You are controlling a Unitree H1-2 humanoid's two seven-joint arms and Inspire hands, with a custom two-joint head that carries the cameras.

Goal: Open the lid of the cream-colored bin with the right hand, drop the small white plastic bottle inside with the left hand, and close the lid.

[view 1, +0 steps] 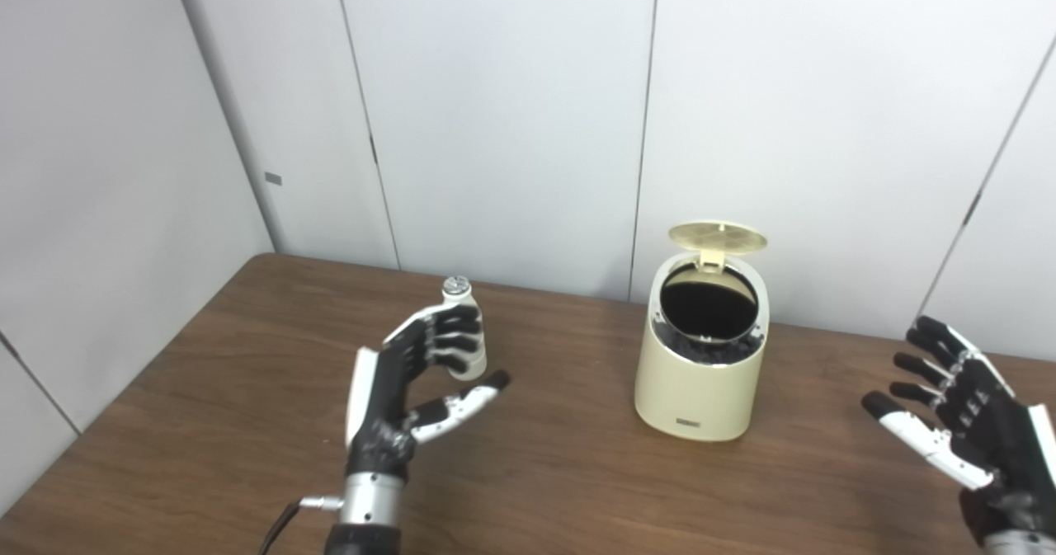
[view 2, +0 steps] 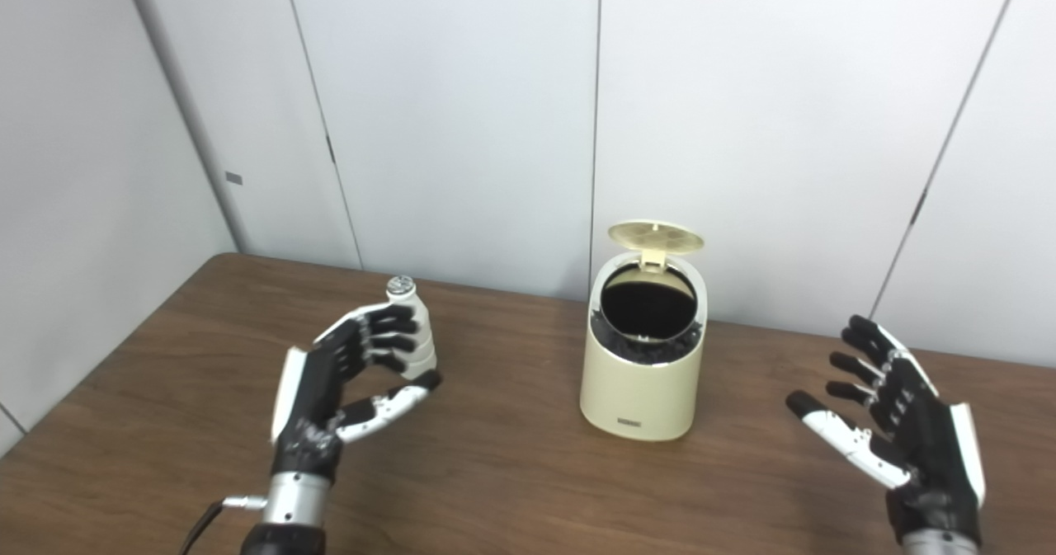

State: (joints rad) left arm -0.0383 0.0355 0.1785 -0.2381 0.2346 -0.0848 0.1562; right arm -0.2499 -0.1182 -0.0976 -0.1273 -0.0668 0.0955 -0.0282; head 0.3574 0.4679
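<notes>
Currently, the cream-colored bin (view 1: 701, 365) stands upright on the brown table (view 1: 561, 472), near its far edge and a little right of the middle. Its lid (view 1: 717, 238) is raised on a hinge at the back rim and stands above the opening, so the dark interior is exposed. A small dark label sits low on the front wall of the bin.

The left robot hand (view 1: 417, 378) is to the left of the bin and well apart from it. Its fingers (view 1: 450, 336) are partly curled in front of the small white bottle (view 1: 464, 324), which stands upright on the table with its grey cap on top. The thumb points forward below the fingers; whether it touches the bottle cannot be determined from either view.

The right robot hand (view 2: 899, 419) is to the right of the bin, well apart from it, above the table near the right edge. It holds nothing: the fingers are spread wide and extended, with the palm turned toward the bin.

Pale wall panels (view 1: 495, 110) stand behind the table.
</notes>
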